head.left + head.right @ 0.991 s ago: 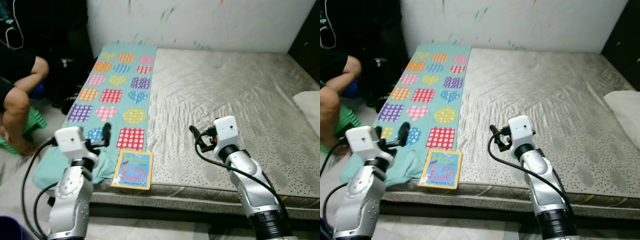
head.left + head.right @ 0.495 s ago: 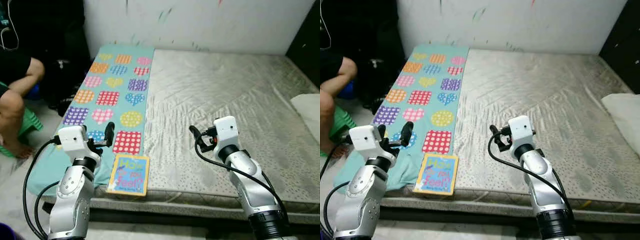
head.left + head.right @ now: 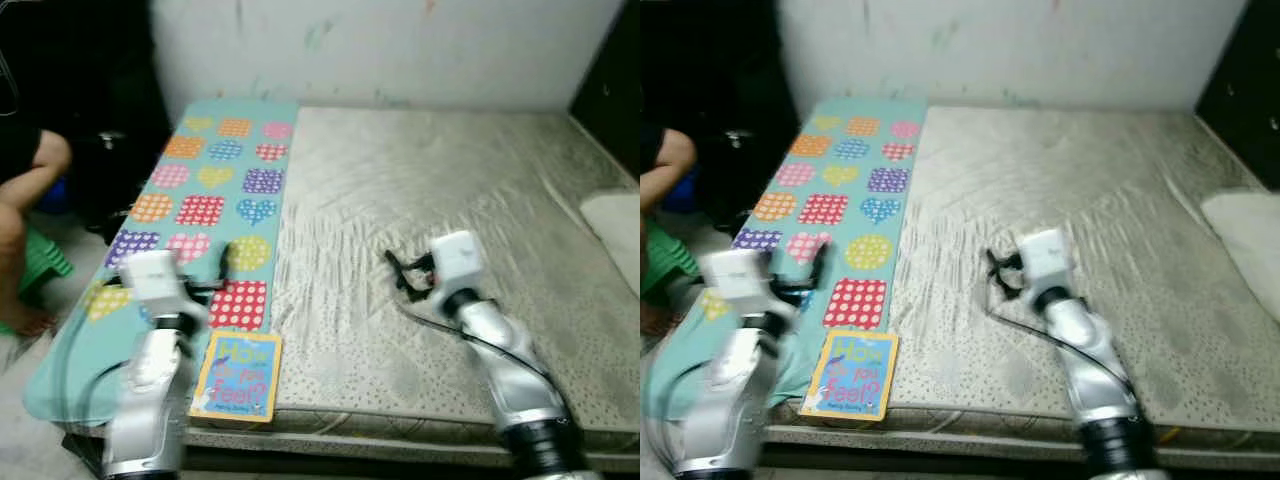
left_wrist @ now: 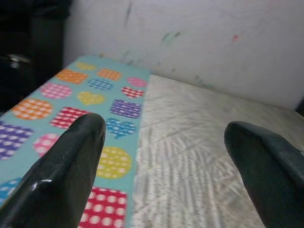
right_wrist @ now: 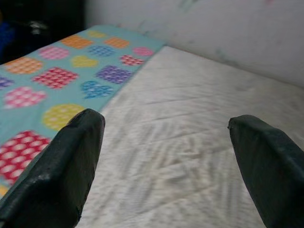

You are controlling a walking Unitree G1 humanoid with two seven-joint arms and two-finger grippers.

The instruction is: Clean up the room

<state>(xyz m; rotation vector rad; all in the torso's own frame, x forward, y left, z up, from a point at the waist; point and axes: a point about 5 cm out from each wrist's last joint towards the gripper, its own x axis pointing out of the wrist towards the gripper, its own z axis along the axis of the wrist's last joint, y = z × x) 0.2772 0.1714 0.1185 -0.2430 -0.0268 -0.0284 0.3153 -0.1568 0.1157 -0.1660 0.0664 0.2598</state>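
Teal fabric with coloured hearts and dotted squares, that's the long patterned blanket (image 3: 205,205) running down the left edge of the bare grey quilted mattress (image 3: 430,200), draping off the near left corner. A person's knee (image 3: 12,215) pokes in from the far left, off the bed. The left end effector (image 3: 222,262) hovers over the blanket near the front edge, fingers spread wide apart and empty. Just beside it, at the mattress's front edge, lies the yellow-bordered blue children's book (image 3: 237,375), flat and overlapping the blanket's hem. Further right, the right end effector (image 3: 397,270) hangs over the middle of the mattress, also parted, holding nothing. A white pillow (image 3: 612,212) sits at the right edge.

My read: still the approach stage, nothing grabbed yet. The book looks like the obvious first pick, so the left arm needs to drop down toward the front edge and get a finger under the cover.
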